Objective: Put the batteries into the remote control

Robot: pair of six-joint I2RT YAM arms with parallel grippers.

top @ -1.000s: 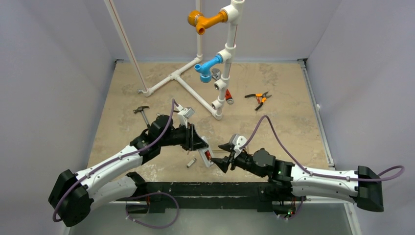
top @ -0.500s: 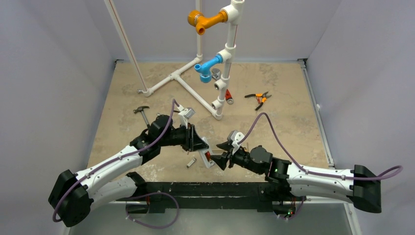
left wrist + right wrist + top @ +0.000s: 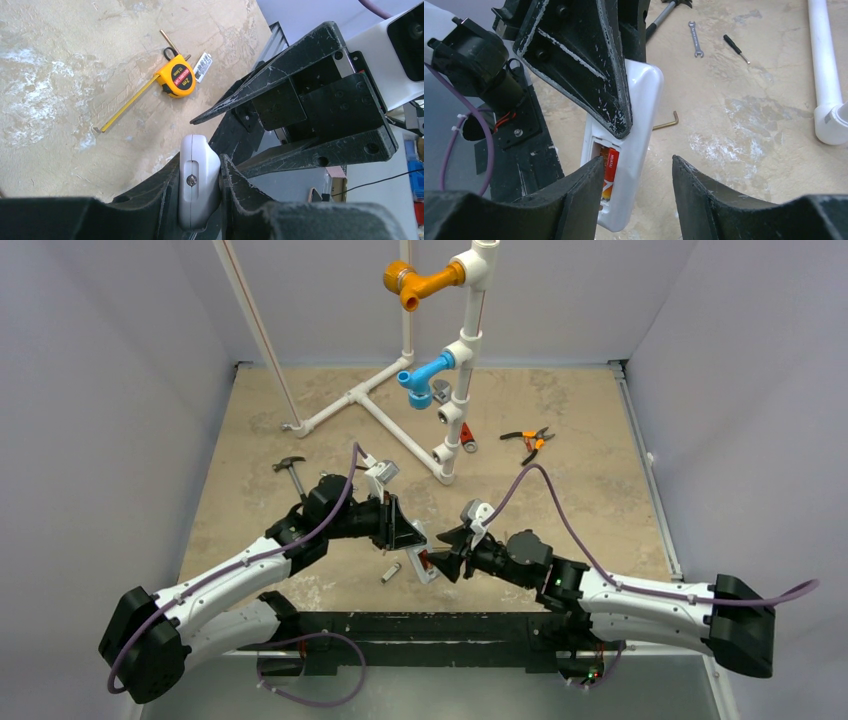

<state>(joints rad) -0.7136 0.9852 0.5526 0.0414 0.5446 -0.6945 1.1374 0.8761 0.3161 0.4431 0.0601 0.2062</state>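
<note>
My left gripper (image 3: pixel 408 532) is shut on the white remote control (image 3: pixel 425 565) and holds it tilted above the table's near edge. In the left wrist view the remote's end (image 3: pixel 198 181) sits clamped between the fingers of the left gripper (image 3: pixel 197 172). In the right wrist view the remote (image 3: pixel 640 120) shows its open back bay with one red battery (image 3: pixel 610 167) lying in it. My right gripper (image 3: pixel 638 175) is open and empty, with its jaws on either side of the remote's lower end and the left finger in front of the bay. It also shows in the top view (image 3: pixel 446 556).
A small pale cylinder (image 3: pixel 392 573) lies on the table below the remote. A yellow tape measure (image 3: pixel 175 78), hex key (image 3: pixel 667 122), wrench (image 3: pixel 694 39) and screwdriver (image 3: pixel 735 47) lie nearby. A white pipe frame (image 3: pixel 400 430), hammer (image 3: pixel 291 472) and pliers (image 3: pixel 528 443) are farther back.
My right gripper has closed a little at the remote's lower end. The left arm and the remote have stayed put.
</note>
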